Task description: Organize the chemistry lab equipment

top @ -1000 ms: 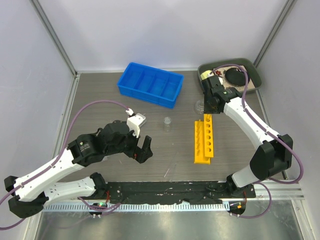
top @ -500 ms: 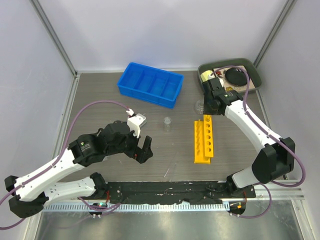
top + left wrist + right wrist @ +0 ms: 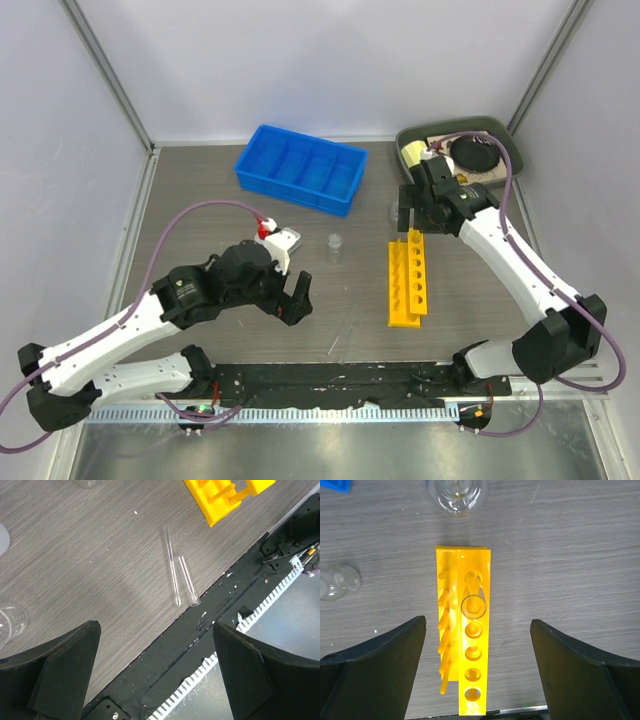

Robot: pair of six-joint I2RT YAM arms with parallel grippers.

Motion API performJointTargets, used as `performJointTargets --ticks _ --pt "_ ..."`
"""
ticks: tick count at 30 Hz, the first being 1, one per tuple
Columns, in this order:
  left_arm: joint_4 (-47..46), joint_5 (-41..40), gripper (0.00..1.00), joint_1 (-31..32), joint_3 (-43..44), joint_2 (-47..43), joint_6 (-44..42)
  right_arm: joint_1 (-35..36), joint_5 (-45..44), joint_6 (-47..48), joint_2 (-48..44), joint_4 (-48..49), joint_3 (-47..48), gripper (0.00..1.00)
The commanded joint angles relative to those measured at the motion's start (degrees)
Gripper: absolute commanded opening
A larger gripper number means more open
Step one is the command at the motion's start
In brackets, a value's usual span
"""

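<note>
One change to call. Your right gripper (image 3: 408, 215) has swung round at the upper end of the yellow rack (image 3: 407, 280). Its wrist view now looks straight down on the holes: fingers spread wide, nothing between them, and one clear tube (image 3: 474, 606) standing in the rack near its upper end. I read that as a tube delivered and let go, so one piece is home and your right arm is free for the next item.

Meanwhile your left gripper (image 3: 293, 297) has barely moved, still left of frame centre. It hangs open and empty over the table. In its wrist view, two clear pipettes (image 3: 175, 575) lie side by side at mid-frame, close to the black front rail. They look like the next pick, but that's only my guess.

Now the hard parts. The white squeeze bottle (image 3: 272, 238) is mostly masked by the left wrist in the top view; you get only a red nozzle and a white patch. A beaker (image 3: 11, 622) is cut off at the left edge of the left wrist view. The flask (image 3: 457, 494) is clipped by the top edge of the right wrist view. From above, the pipettes are barely a faint streak. I can't tell exactly which hole the tube sits in, or how deep.
</note>
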State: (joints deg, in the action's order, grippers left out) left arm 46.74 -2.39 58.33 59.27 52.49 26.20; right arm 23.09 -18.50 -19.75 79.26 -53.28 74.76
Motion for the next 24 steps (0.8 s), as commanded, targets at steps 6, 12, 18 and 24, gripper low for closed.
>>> performJointTargets --ticks 6,12,18,24 --pt "-10.86 1.43 1.00 0.12 -6.18 12.09 1.93 3.89 -4.88 1.29 -7.89 -7.45 7.59 0.94" --pt "-15.36 -0.50 0.97 2.84 -5.39 21.41 3.60 5.03 -4.53 2.43 -11.76 -8.95 5.23 0.95" --pt "-17.56 -1.91 0.90 5.13 -3.63 29.68 7.02 5.21 -3.30 2.52 -15.71 -8.07 0.74 0.96" --pt "-19.40 -2.79 0.88 6.53 -4.33 32.41 9.84 5.30 -1.54 2.69 -18.26 -7.81 -0.49 0.96"
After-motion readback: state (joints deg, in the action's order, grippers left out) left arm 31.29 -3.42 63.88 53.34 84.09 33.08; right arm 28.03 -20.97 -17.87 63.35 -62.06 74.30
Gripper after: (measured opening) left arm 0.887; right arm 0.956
